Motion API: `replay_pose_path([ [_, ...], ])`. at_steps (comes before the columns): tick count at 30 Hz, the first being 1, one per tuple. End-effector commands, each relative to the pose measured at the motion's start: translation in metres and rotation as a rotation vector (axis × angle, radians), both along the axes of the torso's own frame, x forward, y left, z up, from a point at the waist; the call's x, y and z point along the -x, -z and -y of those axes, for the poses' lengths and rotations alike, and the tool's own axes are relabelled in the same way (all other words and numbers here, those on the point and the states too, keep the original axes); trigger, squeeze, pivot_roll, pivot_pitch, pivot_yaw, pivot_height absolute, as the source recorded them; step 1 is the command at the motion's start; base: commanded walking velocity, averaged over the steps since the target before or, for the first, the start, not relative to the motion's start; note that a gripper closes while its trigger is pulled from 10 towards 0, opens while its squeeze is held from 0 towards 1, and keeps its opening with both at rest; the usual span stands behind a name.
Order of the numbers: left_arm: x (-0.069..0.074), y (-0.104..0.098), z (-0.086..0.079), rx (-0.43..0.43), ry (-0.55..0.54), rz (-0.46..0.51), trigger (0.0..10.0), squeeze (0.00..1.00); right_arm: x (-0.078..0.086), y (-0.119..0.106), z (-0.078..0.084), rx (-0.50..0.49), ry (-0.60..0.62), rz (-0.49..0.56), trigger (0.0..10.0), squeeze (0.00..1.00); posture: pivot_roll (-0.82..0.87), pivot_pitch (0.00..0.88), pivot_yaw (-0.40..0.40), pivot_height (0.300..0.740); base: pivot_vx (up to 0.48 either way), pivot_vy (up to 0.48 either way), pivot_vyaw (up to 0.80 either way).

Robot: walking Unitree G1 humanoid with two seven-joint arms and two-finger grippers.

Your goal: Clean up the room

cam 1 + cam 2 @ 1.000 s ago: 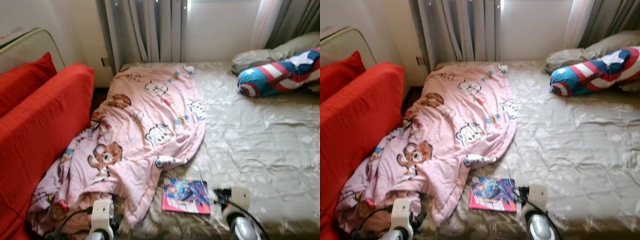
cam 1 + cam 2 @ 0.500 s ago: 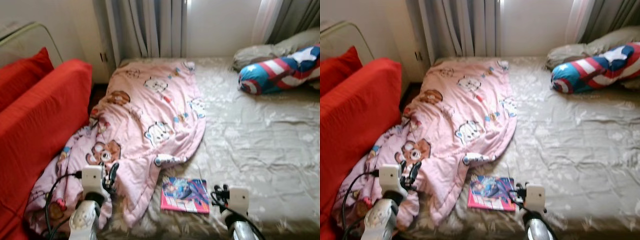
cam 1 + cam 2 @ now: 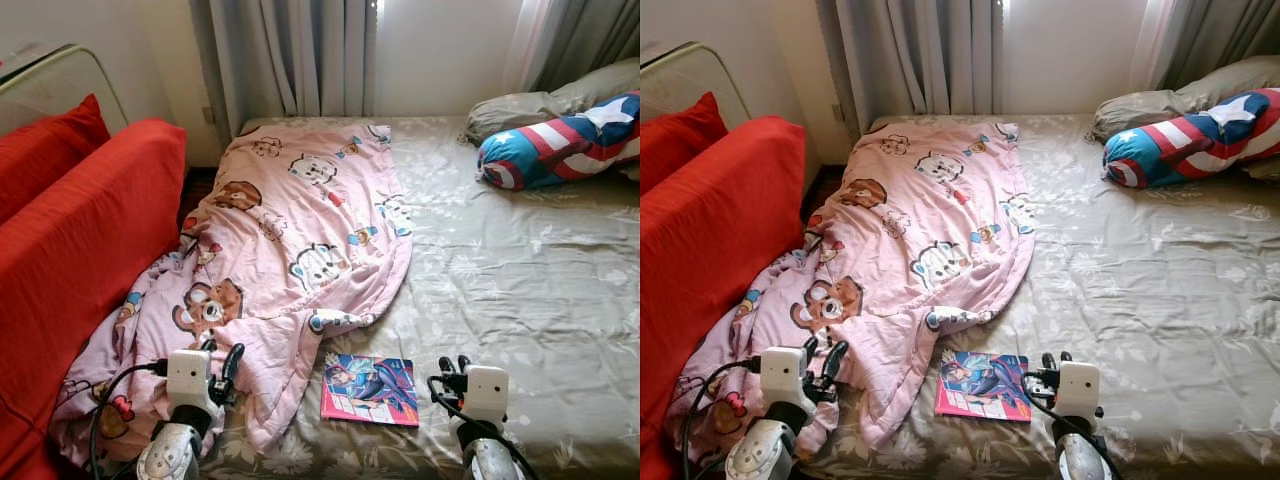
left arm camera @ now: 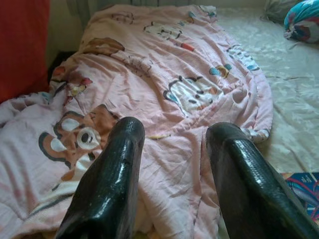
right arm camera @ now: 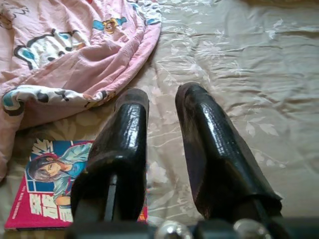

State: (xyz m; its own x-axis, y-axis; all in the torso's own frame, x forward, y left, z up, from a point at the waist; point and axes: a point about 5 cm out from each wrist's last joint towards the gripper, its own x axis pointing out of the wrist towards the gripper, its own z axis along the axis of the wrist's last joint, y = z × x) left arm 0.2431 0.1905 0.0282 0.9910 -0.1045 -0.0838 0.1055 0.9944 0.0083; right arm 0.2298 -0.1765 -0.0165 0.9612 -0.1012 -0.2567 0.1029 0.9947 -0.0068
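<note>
A crumpled pink cartoon blanket [image 3: 300, 230] lies across the left half of the bed and spills off its near left corner. A colourful comic book [image 3: 370, 388] lies flat on the grey-gold sheet [image 3: 520, 280] near the bed's front edge. My left gripper [image 3: 222, 352] hovers over the blanket's near edge, open, with nothing between its fingers [image 4: 119, 164]. My right gripper [image 3: 453, 362] is just right of the comic book [image 5: 55, 194], its fingers [image 5: 209, 144] a little apart and holding nothing.
A red sofa with a red cushion [image 3: 80, 230] stands close along the bed's left side. A star-and-stripes bolster [image 3: 560, 145] and a grey pillow [image 3: 540, 100] lie at the far right. Curtains [image 3: 300, 50] hang behind the bed.
The left arm has come up from the bottom edge, so its gripper now stands over the blanket's near edge. The right gripper has edged forward beside the comic book. The camera shifted slightly.
</note>
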Motion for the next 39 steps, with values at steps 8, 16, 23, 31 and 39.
replay_pose_path([
  [8,0.0036,0.0019,0.0004,0.015,-0.002,-0.033,10.0,0.00,0.0016,-0.0006,0.0028,0.023,0.016,-0.002,10.0,0.00,-0.03,0.000,-0.005,0.710,0.000,0.000,0.00],
  [16,0.0064,0.0016,0.0047,0.015,0.010,-0.043,10.0,0.00,0.0003,0.0018,0.0011,0.016,0.025,-0.033,10.0,0.00,-0.03,0.000,-0.003,0.710,0.000,0.000,0.00],
  [23,0.0031,-0.0005,0.0057,0.015,0.014,-0.037,10.0,0.00,-0.0008,-0.0009,-0.0022,0.002,0.017,-0.004,10.0,0.00,-0.02,0.000,-0.002,0.690,0.000,0.000,0.00],
  [31,0.0025,-0.0010,0.0074,0.011,0.021,-0.043,10.0,0.00,-0.0019,-0.0004,-0.0016,0.010,0.020,-0.016,10.0,0.00,-0.02,0.002,-0.003,0.690,0.000,0.000,0.00],
  [39,0.0039,0.0010,0.0087,0.008,0.025,-0.052,10.0,0.00,-0.0033,-0.0001,-0.0047,-0.013,0.016,-0.015,10.0,0.00,-0.02,0.002,-0.003,0.665,0.000,0.000,0.00],
])
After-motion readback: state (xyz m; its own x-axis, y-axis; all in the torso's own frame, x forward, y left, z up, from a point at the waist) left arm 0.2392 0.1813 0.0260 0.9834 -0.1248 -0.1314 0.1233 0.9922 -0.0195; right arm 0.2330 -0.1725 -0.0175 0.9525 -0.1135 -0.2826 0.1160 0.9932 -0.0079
